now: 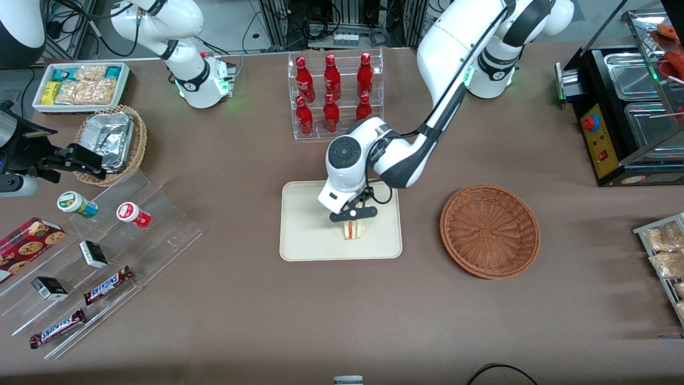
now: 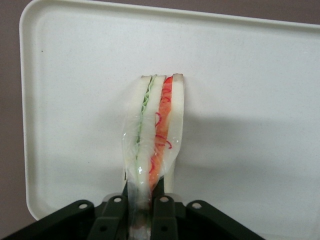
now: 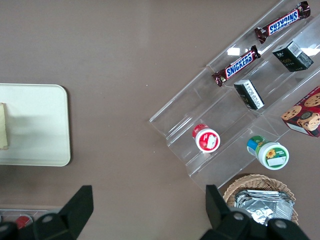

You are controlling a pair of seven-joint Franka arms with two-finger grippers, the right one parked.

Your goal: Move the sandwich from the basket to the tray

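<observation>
The sandwich (image 1: 352,230) is a wrapped white-bread wedge with red and green filling. It stands on the cream tray (image 1: 304,235), near the tray's middle. My left gripper (image 1: 352,215) is right above it and shut on its top. In the left wrist view the black fingers (image 2: 165,210) pinch the sandwich (image 2: 155,135) over the tray (image 2: 250,100). The reddish-brown wicker basket (image 1: 489,231) lies empty beside the tray, toward the working arm's end of the table.
A clear rack of red bottles (image 1: 335,93) stands farther from the front camera than the tray. Clear tiered shelves with snack bars, cups and boxes (image 1: 96,256) and a tan basket of foil packs (image 1: 110,143) lie toward the parked arm's end. A black appliance (image 1: 625,117) stands toward the working arm's end.
</observation>
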